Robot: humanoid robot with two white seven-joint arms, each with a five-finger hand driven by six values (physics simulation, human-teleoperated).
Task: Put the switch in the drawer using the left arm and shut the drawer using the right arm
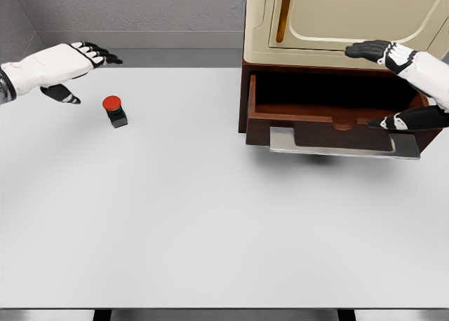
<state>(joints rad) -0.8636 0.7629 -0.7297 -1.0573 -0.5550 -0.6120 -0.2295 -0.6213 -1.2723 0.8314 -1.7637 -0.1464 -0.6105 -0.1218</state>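
While the white table [210,223] spreads bare in the foreground, the switch [115,111], red-capped on a dark base, stands on it just below and to the right of the left hand [74,67], not touching it. That hand hovers with fingers spread, holding nothing. Farther right, the right hand [396,79] spans the open drawer [319,121] of the cabinet [337,26], its fingers spread, thumb near the drawer's front.

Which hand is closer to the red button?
Left. The left hand hovers open just up and left of the red button, not touching it. The right hand is far across the table, by the open drawer.
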